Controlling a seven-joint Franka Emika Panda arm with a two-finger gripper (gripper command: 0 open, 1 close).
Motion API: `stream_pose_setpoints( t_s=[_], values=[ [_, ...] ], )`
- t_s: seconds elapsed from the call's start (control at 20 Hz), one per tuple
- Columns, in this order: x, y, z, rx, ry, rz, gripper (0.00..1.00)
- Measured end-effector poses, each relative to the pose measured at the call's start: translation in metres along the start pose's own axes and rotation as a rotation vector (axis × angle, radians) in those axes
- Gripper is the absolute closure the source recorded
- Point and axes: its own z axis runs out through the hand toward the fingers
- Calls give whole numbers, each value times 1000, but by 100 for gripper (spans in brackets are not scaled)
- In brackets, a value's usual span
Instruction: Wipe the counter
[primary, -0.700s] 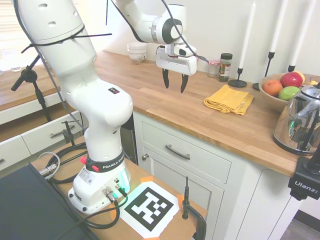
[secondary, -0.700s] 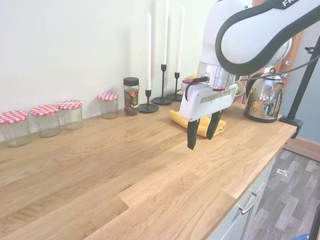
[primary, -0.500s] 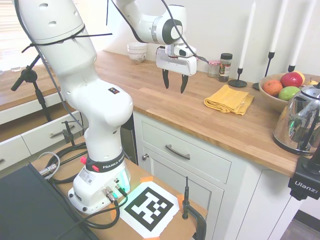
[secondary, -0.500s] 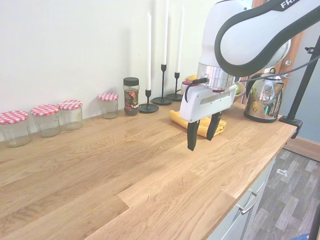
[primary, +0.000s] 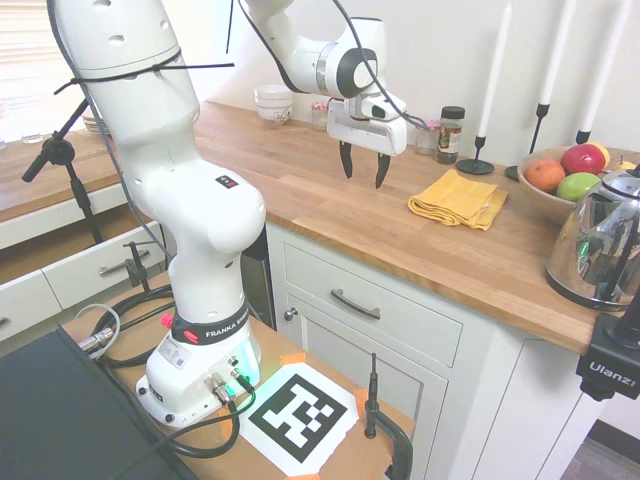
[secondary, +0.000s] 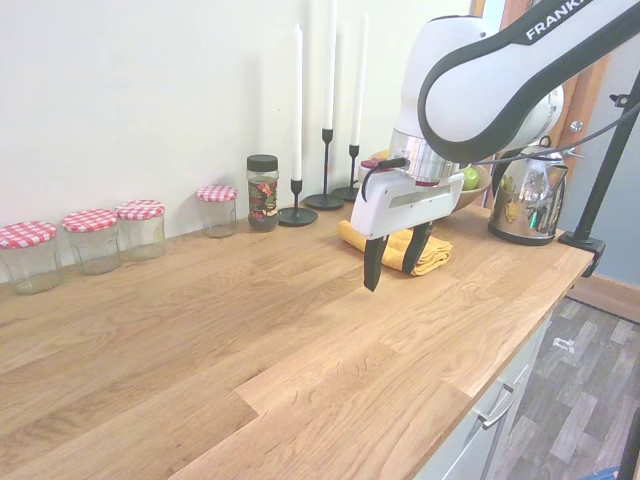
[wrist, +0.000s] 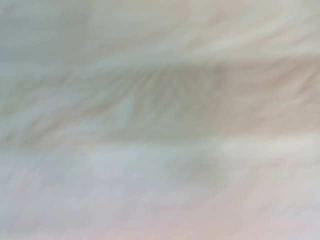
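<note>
wrist view wholly blurred, kettle (primary: 600, 245) cut off

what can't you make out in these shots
- Wrist view: all blur, only pale wood grain of the counter; nothing else can be told from it.
- Spice jar label: too small to read in either exterior view.
- Kettle: cut off by the right edge in the first exterior view.
- Cloth: partly hidden behind the open gripper in the second exterior view.
- Fruit bowl: mostly hidden by the arm in the second exterior view.

First exterior: high beside arm base; second: low, opposite end; both share counter (primary: 330, 200); wrist: close, blurred
</note>
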Motion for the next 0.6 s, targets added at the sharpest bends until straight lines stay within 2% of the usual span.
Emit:
stream_pose_setpoints(
  t_s=[0.25,0.6],
  values=[
    [63,-2,-18,34,43,22,0],
    [134,-16,-21,33,67,34,0]
  ],
)
